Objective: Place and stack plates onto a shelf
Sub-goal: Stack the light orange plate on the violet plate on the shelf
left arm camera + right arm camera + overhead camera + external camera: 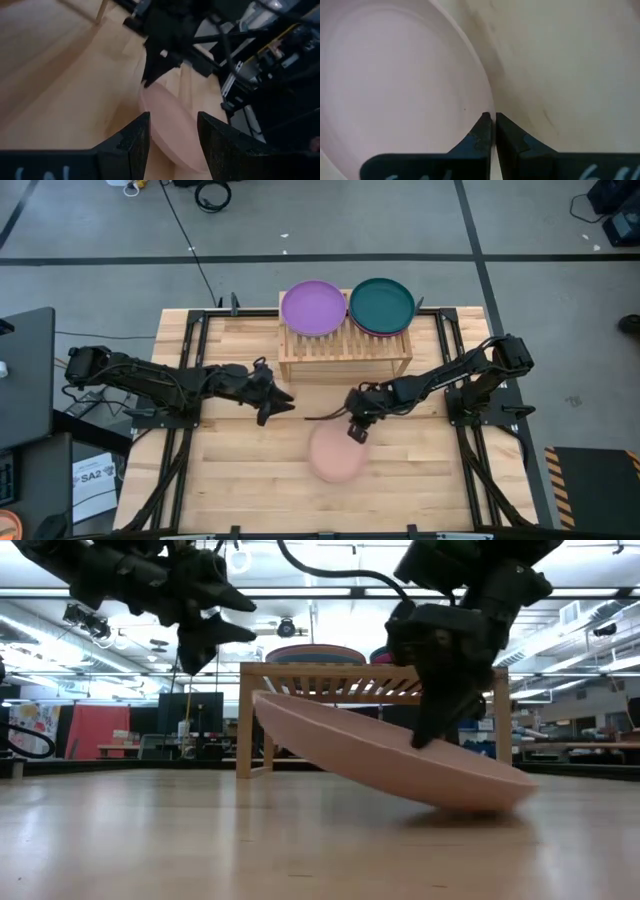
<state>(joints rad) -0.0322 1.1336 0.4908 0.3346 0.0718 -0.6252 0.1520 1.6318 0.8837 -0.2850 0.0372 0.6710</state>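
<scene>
Right pincer (357, 428) clamped on peach plate (336, 454) rim, thin edge grip; plate tilted, far edge on worktop (240, 480). Risk: slips out, or clips shelf (345, 352). Left pincer (278, 405) open, empty, near.

3 plates (338, 452) in clear view — 2 on shelf (345, 350), 1 in right gripper

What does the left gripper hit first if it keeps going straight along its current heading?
Probably the peach plate. The open left gripper points at it in its wrist view, with the right gripper pinching the plate's rim just beyond and tilting it off the table. Depth is unclear, so it might pass above the plate.
</scene>
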